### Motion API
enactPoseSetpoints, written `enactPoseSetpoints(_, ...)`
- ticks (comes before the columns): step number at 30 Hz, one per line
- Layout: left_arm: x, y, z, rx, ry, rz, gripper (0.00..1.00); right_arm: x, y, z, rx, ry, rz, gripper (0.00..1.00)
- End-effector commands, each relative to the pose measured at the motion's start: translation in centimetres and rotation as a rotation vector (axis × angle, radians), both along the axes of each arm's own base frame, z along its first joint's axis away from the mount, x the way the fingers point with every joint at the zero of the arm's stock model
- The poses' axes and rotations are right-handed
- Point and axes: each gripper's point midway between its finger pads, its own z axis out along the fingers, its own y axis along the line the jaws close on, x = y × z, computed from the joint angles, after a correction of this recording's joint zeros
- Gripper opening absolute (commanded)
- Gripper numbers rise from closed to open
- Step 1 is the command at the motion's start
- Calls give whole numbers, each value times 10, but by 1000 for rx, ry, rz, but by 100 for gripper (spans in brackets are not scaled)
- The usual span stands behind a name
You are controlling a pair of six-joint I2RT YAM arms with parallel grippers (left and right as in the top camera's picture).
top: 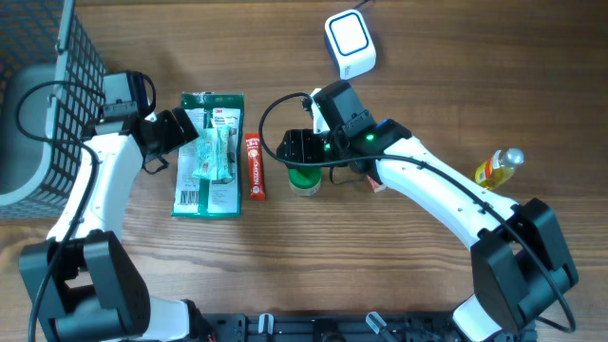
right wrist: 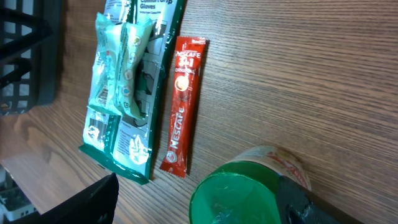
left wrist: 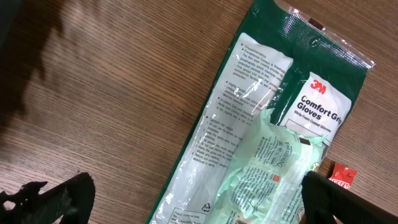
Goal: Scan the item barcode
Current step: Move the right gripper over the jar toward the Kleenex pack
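A white barcode scanner (top: pixel 350 40) sits at the back of the table. A green 3M gloves packet (top: pixel 209 157) lies flat at the left, with a pale green sachet (top: pixel 217 152) on top of it and a red Nescafe stick (top: pixel 255 166) beside it. My left gripper (top: pixel 180 133) hovers open over the gloves packet (left wrist: pixel 249 124), one finger on each side (left wrist: pixel 196 186). A green-lidded jar (top: pixel 305 179) stands under my right gripper (top: pixel 302 161). In the right wrist view the jar (right wrist: pixel 239 196) sits between open jaws (right wrist: pixel 198 196). One finger is against the jar and the other is well clear.
A dark wire basket (top: pixel 47 85) fills the far left corner. A small yellow bottle (top: pixel 499 168) lies at the right. The Nescafe stick (right wrist: pixel 183 99) lies just left of the jar.
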Motion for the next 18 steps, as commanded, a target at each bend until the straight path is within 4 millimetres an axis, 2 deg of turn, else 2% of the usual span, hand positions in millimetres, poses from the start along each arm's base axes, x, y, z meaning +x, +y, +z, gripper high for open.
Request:
enactPoseSetpoints(1, 4, 1, 11, -5, -34, 6, 100, 4, -3, -3, -13, -3, -23, 82)
enactPoseSetpoints(5, 4, 1, 11, -5, -34, 6, 100, 18, -14, 6, -2, -25, -62, 80)
enactPoseSetpoints(6, 4, 1, 11, -5, -34, 6, 100, 21, -18, 7, -3, -27, -75, 77)
enactPoseSetpoints(7, 4, 1, 11, -5, -34, 6, 100, 25, -24, 7, -3, -27, -92, 70)
enactPoseSetpoints(8, 4, 1, 11, -5, -34, 6, 100, 27, -27, 7, -4, -24, -102, 56)
enactPoseSetpoints(9, 4, 1, 11, -5, -34, 6, 100, 29, -34, 5, -12, -15, -118, 37)
enactPoseSetpoints(11, 4, 1, 11, -5, -34, 6, 100, 31, -47, -1, -44, 17, -172, 5)
enactPoseSetpoints(14, 4, 1, 11, -5, -34, 6, 100, 26, -60, -12, -108, 55, -222, 4)
enactPoseSetpoints(18, 4, 1, 11, -5, -33, 6, 100, 10, -58, -28, -133, 103, -220, 4)
